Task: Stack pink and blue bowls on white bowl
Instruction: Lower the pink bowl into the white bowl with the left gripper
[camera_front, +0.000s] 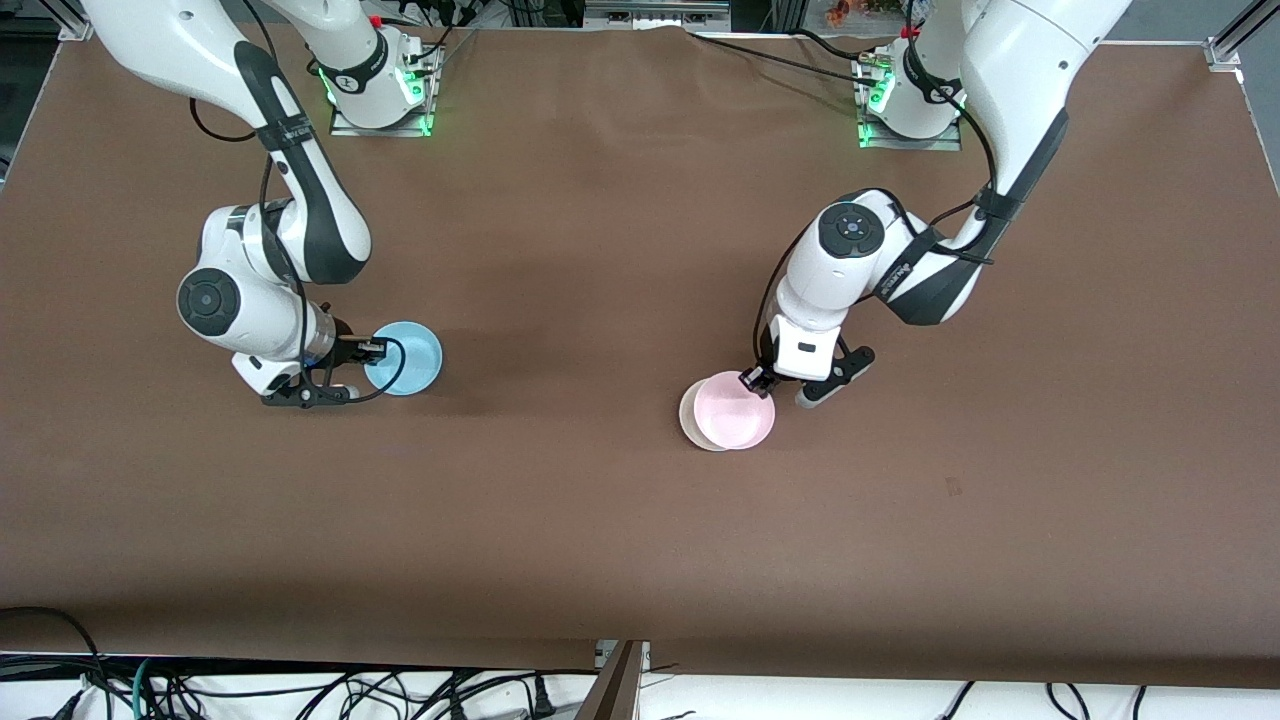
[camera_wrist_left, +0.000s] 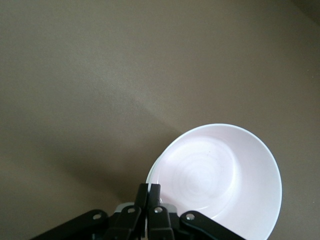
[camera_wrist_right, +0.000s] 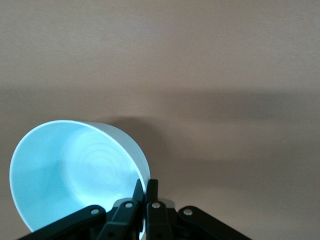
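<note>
The left gripper (camera_front: 758, 380), right of centre in the front view, has its fingers pinching the rim of the pink bowl (camera_front: 738, 410). That bowl hangs over the white bowl (camera_front: 692, 415), of which only a pale crescent shows at the pink bowl's edge toward the right arm's end of the brown surface (camera_front: 620, 520). In the front view the pink bowl (camera_wrist_left: 225, 175) looks shifted off the white rim (camera_wrist_left: 151, 172), not yet seated, though I cannot tell whether the two touch.

To finish this step well, slide the pink bowl toward the right arm's end until the rims line up all round, level it, lower it into the nest, and only then part the fingers.

At middle left of the front view the right gripper (camera_front: 372, 350) pinches the rim of the blue bowl (camera_front: 408, 357), shown tilted in the right wrist view (camera_wrist_right: 75, 175). It should approach only once the left arm clears.
</note>
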